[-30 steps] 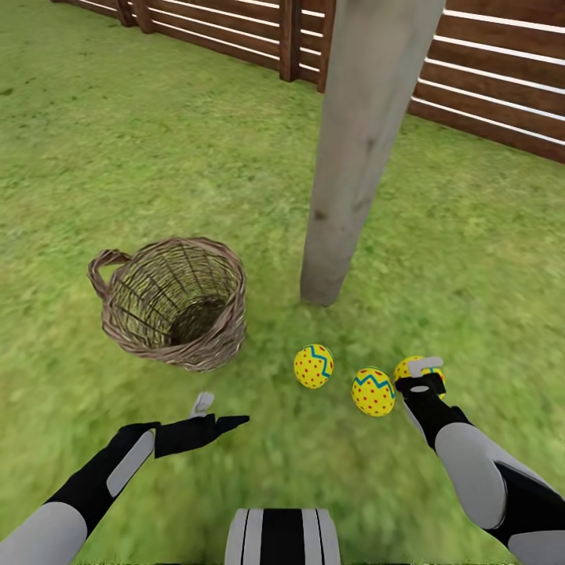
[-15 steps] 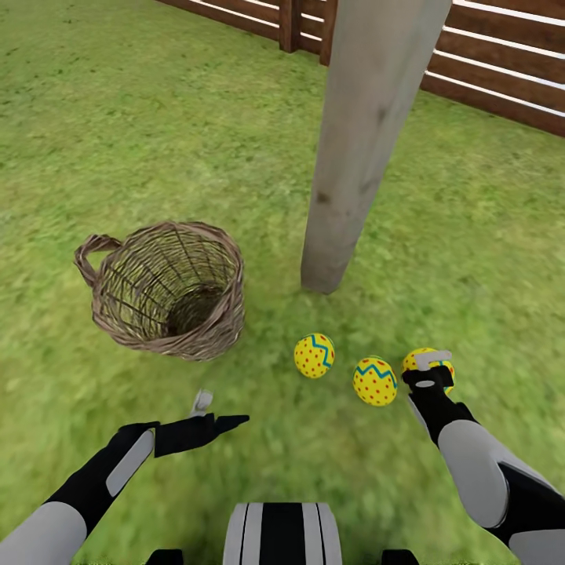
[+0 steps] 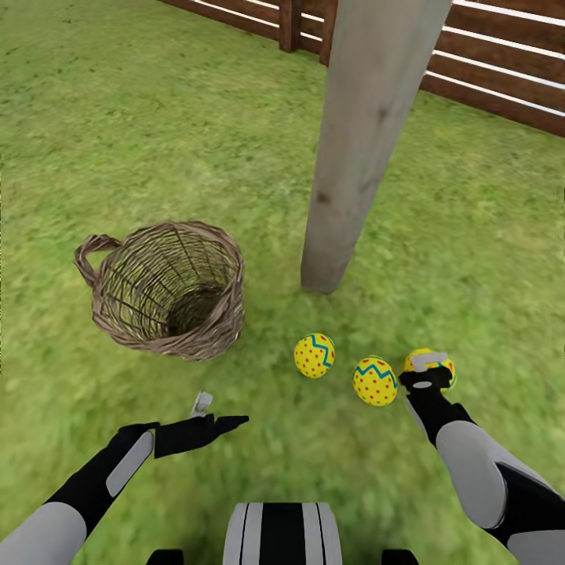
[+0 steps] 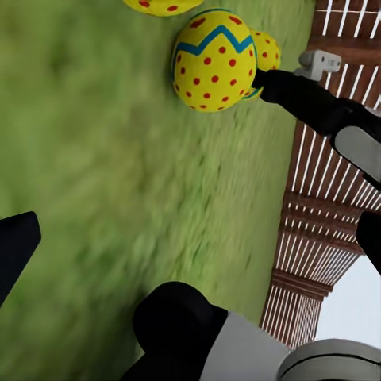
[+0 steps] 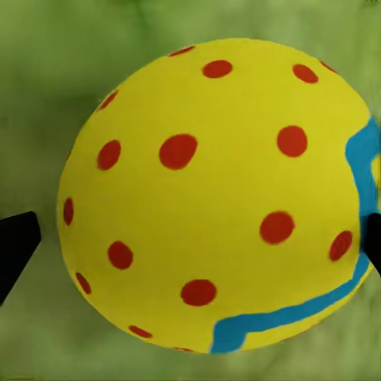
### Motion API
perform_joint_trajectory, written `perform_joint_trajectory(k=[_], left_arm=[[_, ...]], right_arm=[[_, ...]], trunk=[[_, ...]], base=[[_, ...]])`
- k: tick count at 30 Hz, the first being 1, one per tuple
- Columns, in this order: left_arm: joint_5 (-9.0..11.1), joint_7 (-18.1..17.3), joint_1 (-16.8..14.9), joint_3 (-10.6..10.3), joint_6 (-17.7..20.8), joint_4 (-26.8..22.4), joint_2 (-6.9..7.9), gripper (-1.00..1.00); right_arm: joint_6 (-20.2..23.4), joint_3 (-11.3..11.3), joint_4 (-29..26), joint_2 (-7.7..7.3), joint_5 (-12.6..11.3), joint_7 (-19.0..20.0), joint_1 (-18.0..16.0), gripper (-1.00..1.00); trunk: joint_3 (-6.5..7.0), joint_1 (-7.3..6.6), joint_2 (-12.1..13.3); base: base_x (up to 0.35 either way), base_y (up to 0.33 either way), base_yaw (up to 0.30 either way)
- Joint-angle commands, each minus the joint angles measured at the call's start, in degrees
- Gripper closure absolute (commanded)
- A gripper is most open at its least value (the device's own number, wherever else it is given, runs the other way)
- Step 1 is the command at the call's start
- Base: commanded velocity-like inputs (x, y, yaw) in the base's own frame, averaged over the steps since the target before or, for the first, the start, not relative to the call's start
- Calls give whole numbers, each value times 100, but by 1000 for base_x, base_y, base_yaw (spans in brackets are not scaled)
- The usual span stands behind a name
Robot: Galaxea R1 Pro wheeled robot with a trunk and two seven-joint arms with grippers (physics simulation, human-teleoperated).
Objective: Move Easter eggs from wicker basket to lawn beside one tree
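The wicker basket (image 3: 161,290) stands on the lawn (image 3: 118,141) with no egg showing inside. Three Easter eggs lie on the grass near the foot of the tree trunk (image 3: 353,149): one (image 3: 314,355) closest to the trunk, a second (image 3: 374,380) beside it, and a third (image 3: 439,366) partly hidden under my right gripper (image 3: 428,370). In the right wrist view that egg (image 5: 214,190) sits between my spread fingertips (image 5: 16,246), with a sliver of grass between egg and finger. My left gripper (image 3: 224,410) hovers open and empty over the grass in front of the basket.
A brown slatted fence (image 3: 502,78) runs behind the tree at the back right. Grass stretches out to the left and behind the basket. My own base (image 3: 282,534) shows at the lower edge of the head view.
The head camera shifted, so the whole picture slid a little. Eggs, basket and left arm kept their places; my right gripper stayed over the third egg.
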Motion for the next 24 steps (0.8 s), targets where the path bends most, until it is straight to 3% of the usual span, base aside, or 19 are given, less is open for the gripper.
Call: perform_joint_trajectory(k=[1, 6, 8, 10, 13, 14, 16, 18, 21, 24], left_arm=[[50, 7, -3, -21, 44, 1, 2, -100], [43, 8, -6, -21, 48, 1, -1, -100], [41, 8, -4, -21, 48, 1, -1, -100], [36, 13, -5, -21, 42, 1, -1, -100], [31, 16, -4, -21, 46, 1, -1, -100], [27, 17, -3, -21, 47, 1, -1, -100], [20, 18, -3, -16, 52, 1, -1, -100], [6, 55, -4, -20, 77, 7, -12, -100], [-6, 76, -3, -38, 90, 16, 8, -100], [-13, 78, -3, -48, 85, 288, 92, -100]], right_arm=[[18, -41, 225, 3, -9, 15, -1, -100], [18, -50, 209, 3, -11, -3, -1, -100], [25, -57, -291, 11, -15, -12, 2, -100], [98, -56, -1156, 28, -32, -10, 57, -100], [359, -77, -1691, 30, -71, 19, 67, -100], [523, -101, -1881, 30, -181, 25, 68, -100], [820, -122, -2441, 30, -635, 66, 90, -100], [1287, -121, -3023, 28, -852, 340, 318, -100], [1643, -122, -3680, 9, -888, 884, 715, -100], [1818, -126, -3799, -3, -905, 1308, 1190, -100]], trunk=[[19, -2, 1], [130, -15, 7], [175, -20, 10], [219, -25, 13], [285, -33, 17], [307, -36, 18], [352, -41, 21], [396, -46, 23], [463, -54, 27], [529, -61, 31]], base=[[0, 0, 0], [0, 0, 0], [0, 0, 0], [0, 0, 0], [0, 0, 0], [0, 0, 0], [0, 0, 0], [0, 0, 0], [0, 0, 0], [0, 0, 0]])
